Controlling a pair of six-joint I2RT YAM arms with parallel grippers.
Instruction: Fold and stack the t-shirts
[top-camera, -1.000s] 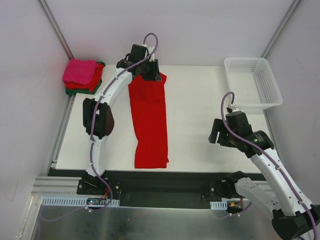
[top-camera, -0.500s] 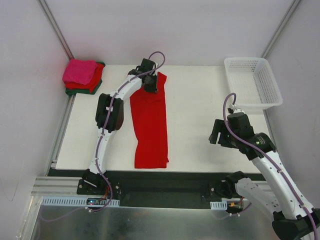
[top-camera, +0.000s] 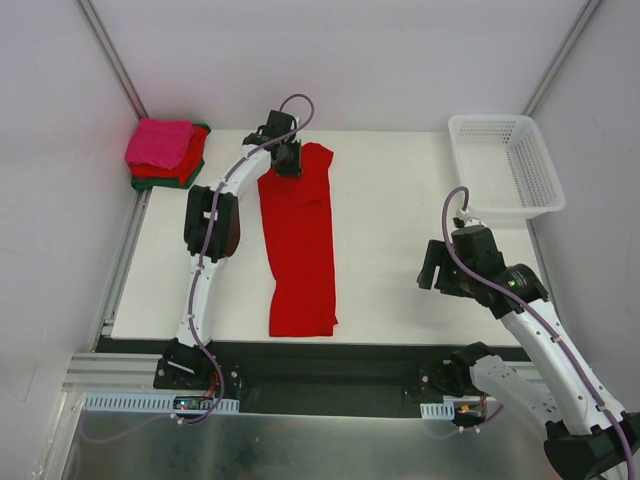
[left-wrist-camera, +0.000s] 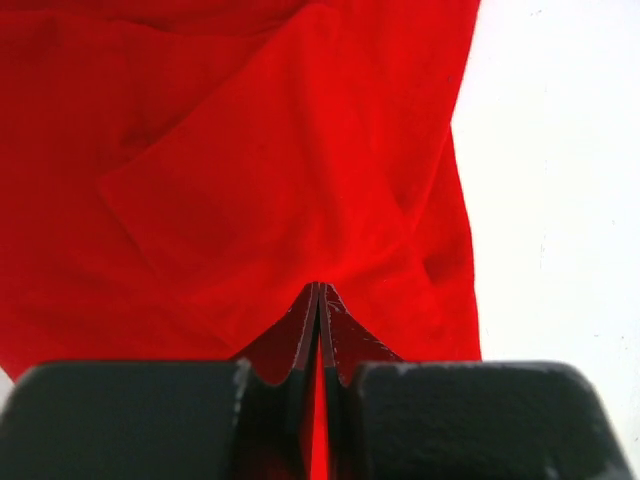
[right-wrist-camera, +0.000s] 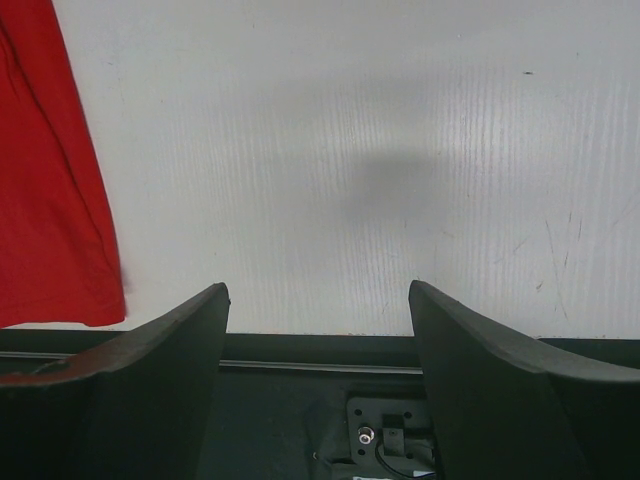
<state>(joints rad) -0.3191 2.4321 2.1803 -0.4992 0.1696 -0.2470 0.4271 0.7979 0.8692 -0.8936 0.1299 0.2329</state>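
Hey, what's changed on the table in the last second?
The left gripper came down on the far end of the bright red t-shirt and pinched shut on it. The right gripper stayed open and still; the folded stack and basket did not move.

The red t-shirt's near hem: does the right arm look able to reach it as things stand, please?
Probably yes. The right gripper hangs open over the table beside the near hem of the red t-shirt, with nothing lying between them. The left gripper is shut on its far end.
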